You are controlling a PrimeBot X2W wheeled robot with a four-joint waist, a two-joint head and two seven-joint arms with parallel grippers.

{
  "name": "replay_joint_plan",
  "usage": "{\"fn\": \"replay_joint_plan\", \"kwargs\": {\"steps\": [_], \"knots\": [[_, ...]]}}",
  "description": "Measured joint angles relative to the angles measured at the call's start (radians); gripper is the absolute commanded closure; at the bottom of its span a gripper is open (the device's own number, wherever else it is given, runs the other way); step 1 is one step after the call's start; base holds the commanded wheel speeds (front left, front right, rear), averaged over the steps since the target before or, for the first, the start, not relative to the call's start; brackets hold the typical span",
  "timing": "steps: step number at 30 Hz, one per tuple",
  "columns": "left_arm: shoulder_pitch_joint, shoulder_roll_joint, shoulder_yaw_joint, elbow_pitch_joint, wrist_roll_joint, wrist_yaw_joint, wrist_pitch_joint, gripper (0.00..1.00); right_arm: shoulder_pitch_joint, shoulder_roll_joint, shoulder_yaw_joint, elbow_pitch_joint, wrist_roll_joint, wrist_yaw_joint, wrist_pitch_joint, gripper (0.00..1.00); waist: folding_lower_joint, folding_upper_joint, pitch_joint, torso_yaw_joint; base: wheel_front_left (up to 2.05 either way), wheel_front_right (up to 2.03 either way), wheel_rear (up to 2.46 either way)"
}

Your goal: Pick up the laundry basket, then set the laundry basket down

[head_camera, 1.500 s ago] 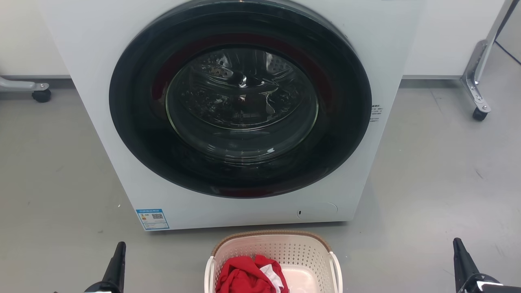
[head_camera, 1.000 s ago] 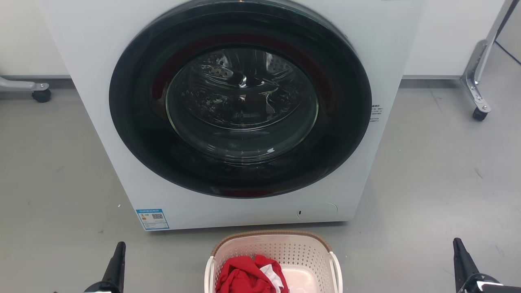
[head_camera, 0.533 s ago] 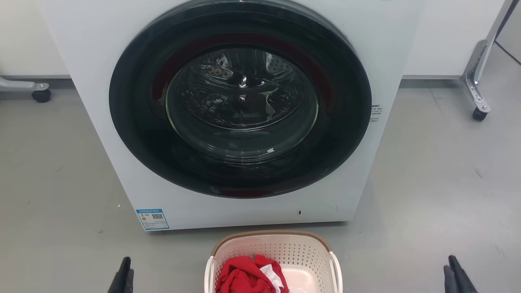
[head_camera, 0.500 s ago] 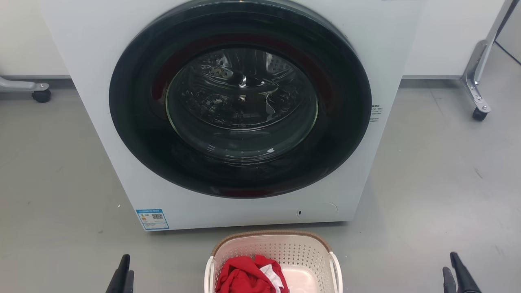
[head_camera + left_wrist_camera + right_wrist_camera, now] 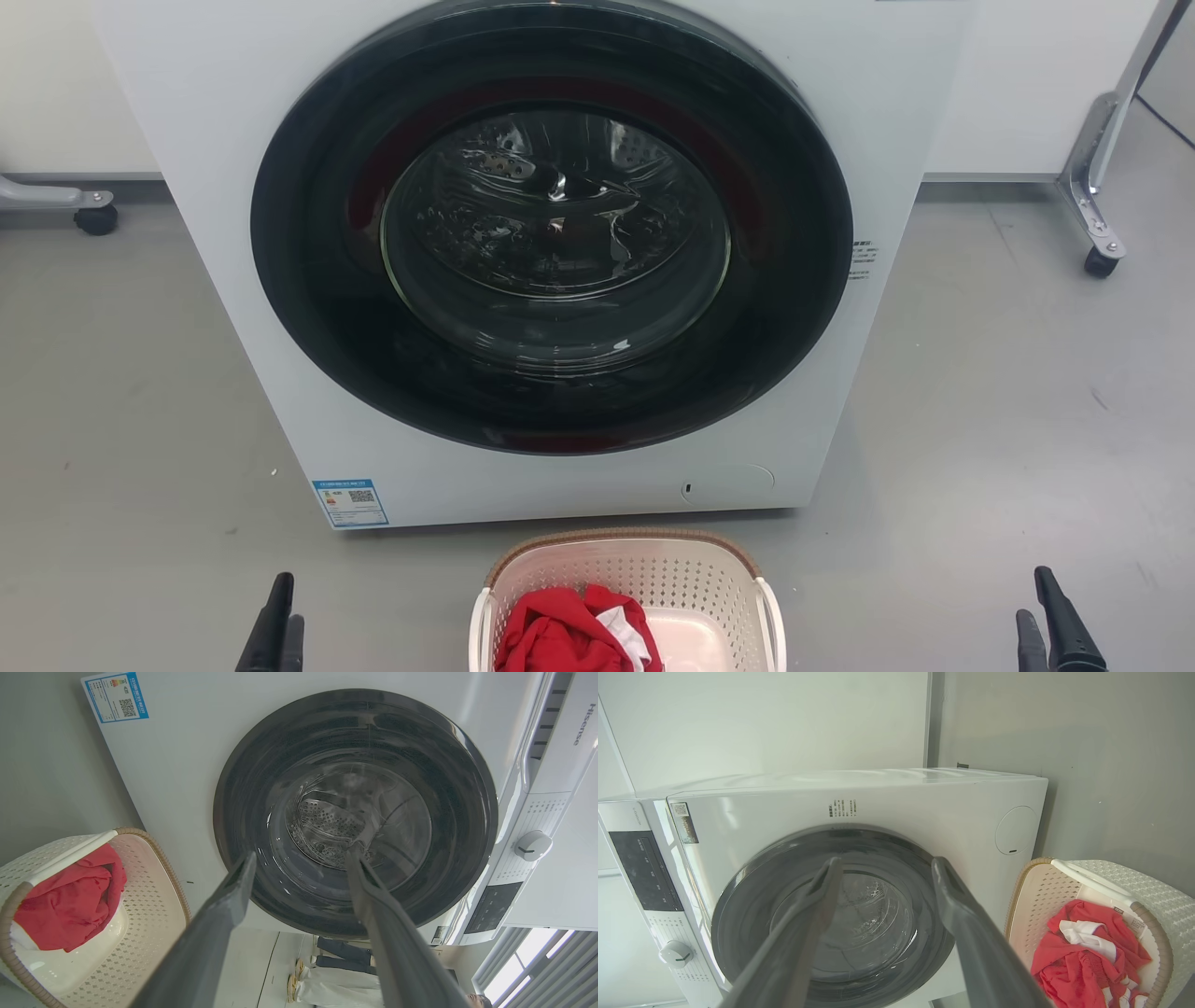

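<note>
The laundry basket (image 5: 653, 577) stands on the grey floor at the bottom centre of the head view, just in front of the washing machine. It is cream-white and perforated, with a brown rim and white side handles, and it holds red and white clothing (image 5: 569, 635). My left gripper (image 5: 285, 607) is low at the left, well clear of the basket; my right gripper (image 5: 1034, 597) is low at the far right. The left gripper (image 5: 301, 854) and the right gripper (image 5: 887, 861) both have their fingers spread, with nothing between them. The laundry basket (image 5: 159, 905) (image 5: 1034, 896) lies off to one side in each wrist view.
A white front-loading washing machine (image 5: 233, 140) with a shut dark glass door (image 5: 551, 233) rises behind the basket. Wheeled metal frame legs stand at the back left (image 5: 93, 217) and back right (image 5: 1097, 252). Bare grey floor lies on both sides of the basket. A person's legs (image 5: 327, 984) show past the machine.
Both grippers have dropped lower in the head view than 1.5 s ago, and each now shows two separate fingertips. The basket and the washing machine have not moved.
</note>
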Motion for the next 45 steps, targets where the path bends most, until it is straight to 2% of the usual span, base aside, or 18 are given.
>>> {"fn": "replay_joint_plan", "kwargs": {"steps": [11,18,27,38,45], "knots": [[-0.019,0.005,-0.016,-0.007,0.072,0.0,-0.048,0.0,-0.02,-0.027,0.039,0.0,-0.114,0.0,-0.047,0.0,0.0,0.0,-0.002,0.002,0.0,0.0,0.0],[-0.038,0.031,-0.046,-0.014,0.179,0.0,-0.084,0.0,-0.028,-0.051,0.076,0.003,-0.225,-0.002,-0.081,0.0,0.0,0.0,-0.004,0.003,0.0,0.0,0.0],[-0.056,0.064,-0.097,-0.019,0.347,0.009,-0.113,0.0,-0.046,-0.09,0.137,0.004,-0.393,-0.037,-0.114,0.0,0.0,0.0,-0.007,0.005,0.0,0.0,0.0],[-0.068,0.104,-0.166,-0.028,0.57,0.063,-0.149,0.0,-0.066,-0.13,0.212,0.0,-0.595,-0.09,-0.154,0.0,0.0,0.0,-0.009,0.006,0.0,0.0,0.0],[-0.078,0.127,-0.2,-0.037,0.69,0.096,-0.169,0.0,-0.08,-0.149,0.253,0.004,-0.694,-0.107,-0.175,0.0,0.0,0.0,-0.01,0.007,0.0,0.0,0.0]]}}
